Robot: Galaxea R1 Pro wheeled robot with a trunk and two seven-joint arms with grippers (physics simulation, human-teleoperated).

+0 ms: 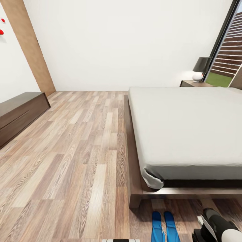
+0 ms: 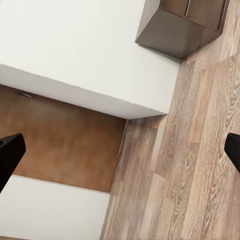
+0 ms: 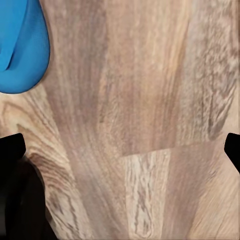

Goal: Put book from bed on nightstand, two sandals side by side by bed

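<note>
1. Left gripper [image 2: 120, 150] is spread wide and empty, over bare brown plank floor [image 1: 74, 151].
2. Two bright blue flat sandals [image 1: 164, 227] lie side by side at the foot of the dark-framed, grey-mattress bed [image 1: 188, 131], so that part looks done.
3. No book on the mattress; can't tell where it went.
4. Right gripper [image 3: 120, 150] is spread too, holding nothing, near a sandal.

Bedroom: bed [image 1: 188, 134], nightstand [image 1: 195, 83], lamp [image 1: 200, 69]

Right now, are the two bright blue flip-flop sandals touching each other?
Apart. The head view shows a strip of wood floor between the two bright blue sandals.
</note>
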